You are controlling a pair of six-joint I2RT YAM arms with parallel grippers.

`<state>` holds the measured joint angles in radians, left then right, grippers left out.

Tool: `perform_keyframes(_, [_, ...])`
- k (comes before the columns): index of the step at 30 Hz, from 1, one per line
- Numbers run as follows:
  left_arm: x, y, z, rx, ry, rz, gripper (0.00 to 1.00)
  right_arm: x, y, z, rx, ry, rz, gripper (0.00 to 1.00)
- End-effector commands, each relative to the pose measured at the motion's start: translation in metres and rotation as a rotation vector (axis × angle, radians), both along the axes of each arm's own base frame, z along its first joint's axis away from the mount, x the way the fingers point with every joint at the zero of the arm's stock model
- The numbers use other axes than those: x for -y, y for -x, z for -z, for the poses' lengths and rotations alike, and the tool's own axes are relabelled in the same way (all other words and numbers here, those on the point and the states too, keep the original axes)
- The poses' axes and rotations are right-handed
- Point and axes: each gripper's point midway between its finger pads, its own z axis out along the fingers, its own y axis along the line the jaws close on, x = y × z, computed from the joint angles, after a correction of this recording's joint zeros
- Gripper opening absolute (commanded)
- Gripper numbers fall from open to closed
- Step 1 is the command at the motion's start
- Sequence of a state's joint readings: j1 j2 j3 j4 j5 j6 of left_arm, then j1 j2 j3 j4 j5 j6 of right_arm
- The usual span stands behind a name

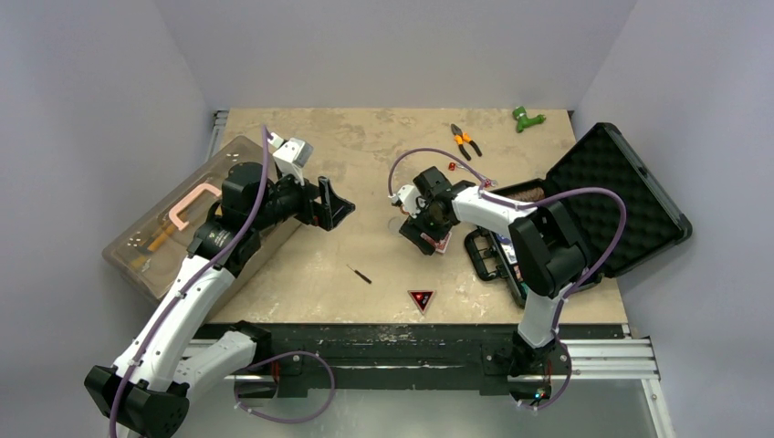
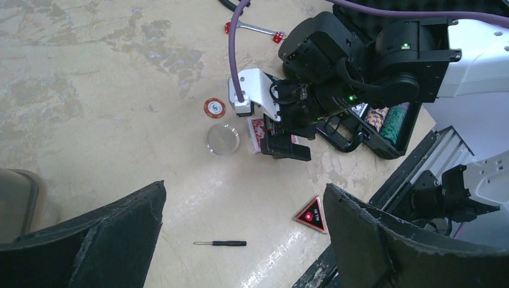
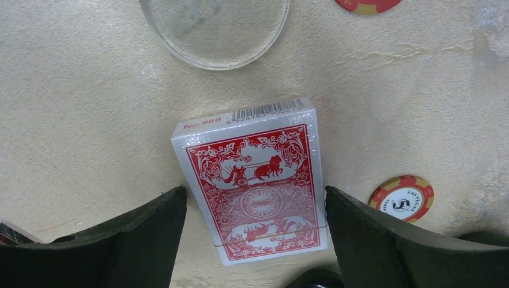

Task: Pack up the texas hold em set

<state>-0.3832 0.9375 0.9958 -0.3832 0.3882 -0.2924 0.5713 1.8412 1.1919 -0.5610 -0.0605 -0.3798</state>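
The right claw [image 3: 253, 198] was lowered over the red card deck [image 3: 249, 174], its jaws spread to either side of the deck's long edges; we could not tell whether they touched it. The deck lay flat on the beige surface [image 1: 365, 155], still in its wrapper. Just beyond its far end lay a clear round button [image 3: 216, 24], and to one side a red and yellow poker chip [image 3: 401, 198], with a second chip [image 3: 366, 5] near the button. Behind the right arm we saw the black case [image 1: 602, 196] lying open at the right edge of the surface, foam lining showing in its lid and rows of chips [image 2: 390, 120] in its tray. The left claw [image 2: 245, 192] hung released and empty above the surface, left of centre, farther back than a small screwdriver [image 2: 219, 243] and a red triangular marker [image 2: 310, 214]. A translucent brown toolbox [image 1: 196, 214] lay at the far left.
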Motion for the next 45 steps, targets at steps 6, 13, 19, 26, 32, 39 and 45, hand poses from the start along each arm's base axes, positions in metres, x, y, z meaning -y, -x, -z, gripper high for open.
perform_keyframes(6, [0.001, -0.001, -0.008, 0.053, -0.007, 0.011, 1.00, -0.009, -0.015, -0.012, 0.080, 0.008, -0.026, 0.84])
perform_keyframes(13, [0.001, -0.001, -0.010, 0.056, -0.004, 0.013, 1.00, -0.010, -0.021, -0.017, 0.126, 0.018, -0.028, 0.71])
perform_keyframes(19, [0.000, 0.001, -0.013, 0.067, 0.001, 0.011, 1.00, -0.009, -0.019, -0.021, 0.125, 0.026, -0.023, 0.39])
perform_keyframes(26, [0.000, 0.007, -0.021, 0.085, 0.017, 0.021, 1.00, 0.001, -0.021, -0.043, 0.197, 0.035, 0.028, 0.31])
perform_keyframes(32, [-0.001, 0.016, -0.032, 0.115, 0.033, 0.024, 1.00, 0.031, -0.027, -0.087, 0.364, 0.091, 0.146, 0.30])
perform_keyframes(39, [0.005, 0.032, -0.042, 0.151, 0.045, 0.062, 1.00, 0.095, -0.031, -0.138, 0.579, 0.311, 0.333, 0.29])
perform_keyframes(45, [0.010, 0.049, -0.049, 0.196, 0.022, 0.092, 1.00, 0.164, -0.017, -0.159, 0.596, 0.511, 0.525, 0.28])
